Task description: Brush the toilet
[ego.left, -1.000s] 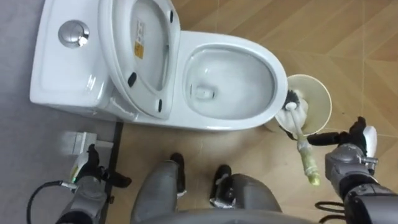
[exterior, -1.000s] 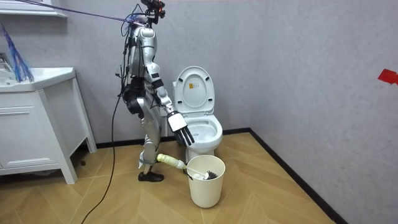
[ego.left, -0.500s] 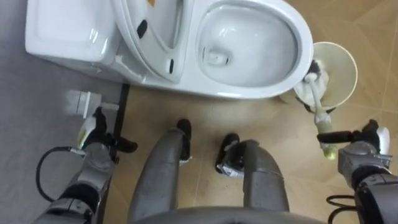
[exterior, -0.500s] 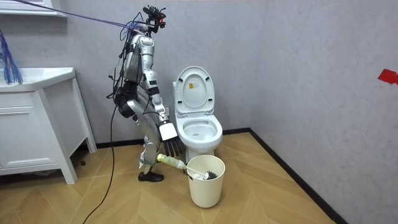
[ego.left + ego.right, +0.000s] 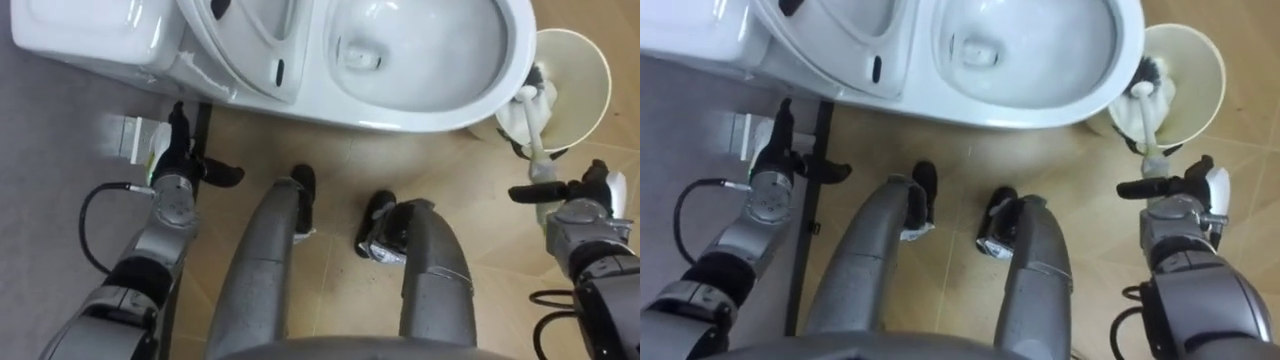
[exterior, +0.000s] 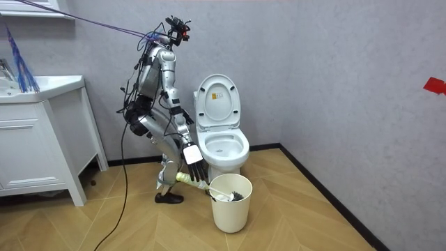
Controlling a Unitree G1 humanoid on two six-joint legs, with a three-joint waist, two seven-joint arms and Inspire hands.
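Right hand (image 5: 583,212) unclenched by brush (image 5: 531,128), slanting head-down in bucket (image 5: 588,62), handle toward robot, left hand (image 5: 172,187) relaxed

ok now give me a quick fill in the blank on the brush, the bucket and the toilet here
The toilet brush leans in a cream bucket that stands on the ___. The robot's right hand is by the brush's ___. The toilet has its lid ___, not down.
Missing words: floor; handle; up.
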